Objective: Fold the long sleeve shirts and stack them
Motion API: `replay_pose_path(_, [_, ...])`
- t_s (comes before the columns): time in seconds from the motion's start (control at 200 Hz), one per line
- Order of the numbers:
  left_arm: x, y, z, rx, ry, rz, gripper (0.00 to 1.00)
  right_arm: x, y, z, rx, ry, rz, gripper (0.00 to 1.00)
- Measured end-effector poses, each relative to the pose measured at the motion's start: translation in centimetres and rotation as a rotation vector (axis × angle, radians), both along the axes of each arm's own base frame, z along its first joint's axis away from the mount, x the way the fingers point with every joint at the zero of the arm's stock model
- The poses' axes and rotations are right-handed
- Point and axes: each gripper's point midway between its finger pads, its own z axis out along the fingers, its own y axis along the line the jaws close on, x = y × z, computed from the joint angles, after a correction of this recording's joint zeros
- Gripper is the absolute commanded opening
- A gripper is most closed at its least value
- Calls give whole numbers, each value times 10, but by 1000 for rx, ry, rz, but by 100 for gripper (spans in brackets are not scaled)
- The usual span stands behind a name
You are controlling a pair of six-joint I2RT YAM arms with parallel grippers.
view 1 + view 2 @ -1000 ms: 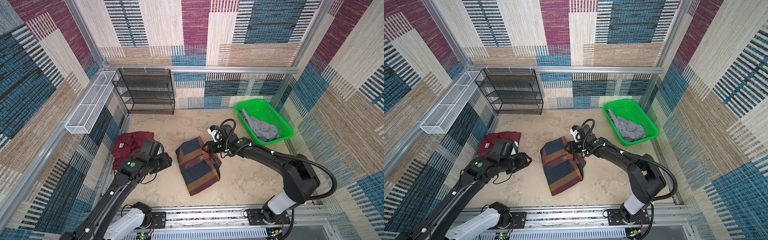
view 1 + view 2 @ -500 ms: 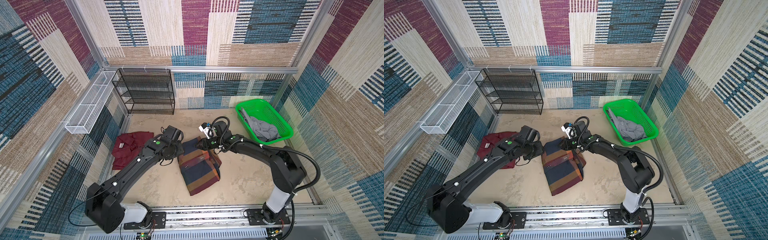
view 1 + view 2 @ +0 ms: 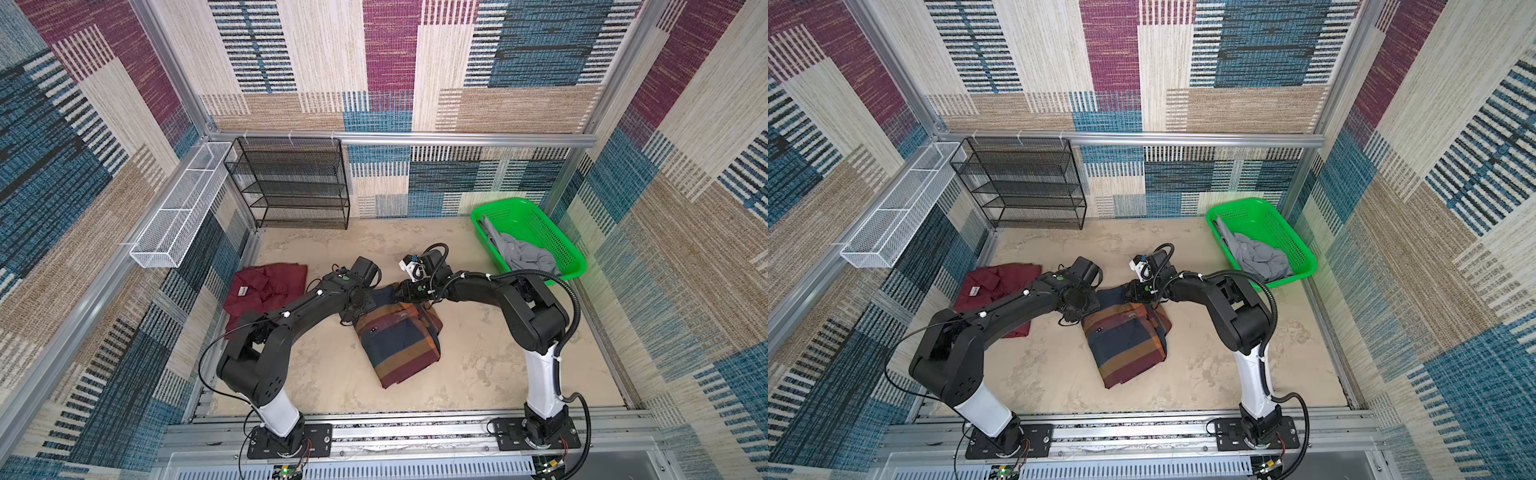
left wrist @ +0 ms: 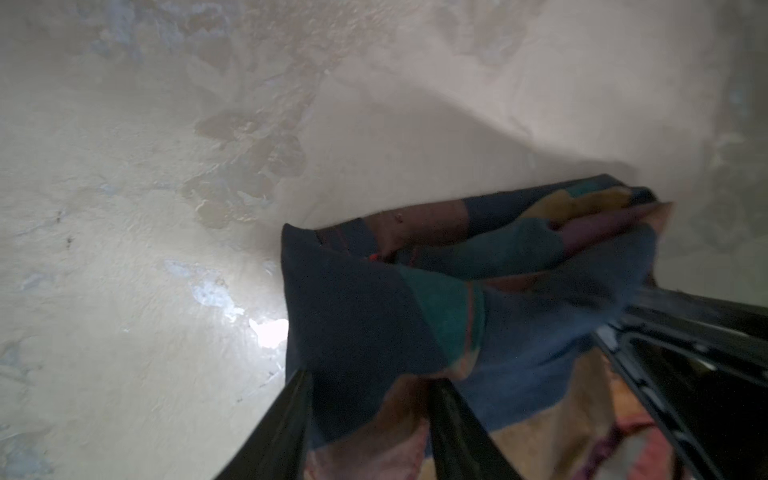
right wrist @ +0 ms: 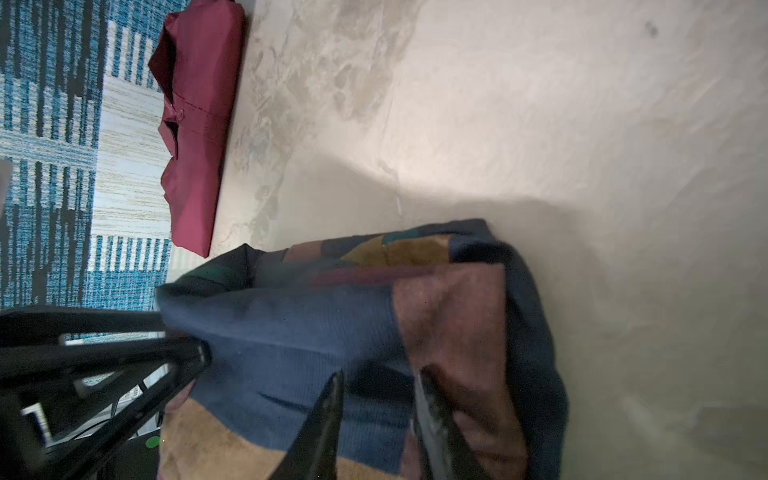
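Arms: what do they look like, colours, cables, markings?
Both left arm and right arm are black, with a white lowest link on a black base plate. The left carries a thin black cable and a green dot near its wrist; the right a ribbed black hose and a white wrist module. The left gripper and right gripper have slim black fingers.

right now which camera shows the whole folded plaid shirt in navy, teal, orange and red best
The top views: both show the navy, teal, orange and red plaid shirt nearly whole, folded on the tan table, its outline clear. Each wrist view shows only a close, blurred bunch of one edge.
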Motion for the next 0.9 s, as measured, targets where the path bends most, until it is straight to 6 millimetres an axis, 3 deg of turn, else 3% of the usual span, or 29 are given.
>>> replay_pose_path(0.2, [-5,10,-29,38,54,11,49,-2,-3,-3,-7,-2,-6,41])
replay_pose_path(0.295, [-5,10,-27,42,59,5,50,-8,-8,16,4,-27,-10,56])
replay_pose_path(0.356, [-1,8,-12,33,36,-4,51,-10,-12,38,8,-62,-24,63])
replay_pose_path(0.456, [8,3,38,-19,-69,-16,51,-8,-23,77,12,-146,-66,77])
replay_pose_path(0.521, [8,2,68,-56,-135,-17,51,-7,-35,86,-2,-169,-97,79])
replay_pose_path(0.611, [-1,-2,88,-88,-167,-35,51,-5,-67,67,-68,-133,-170,83])
replay_pose_path(0.726, [-24,-25,86,-131,-131,-98,51,-13,-106,31,-142,-36,-230,85])
replay_pose_path(0.901, [-50,-69,61,-154,-29,-195,51,-23,-117,12,-179,-10,-220,86])
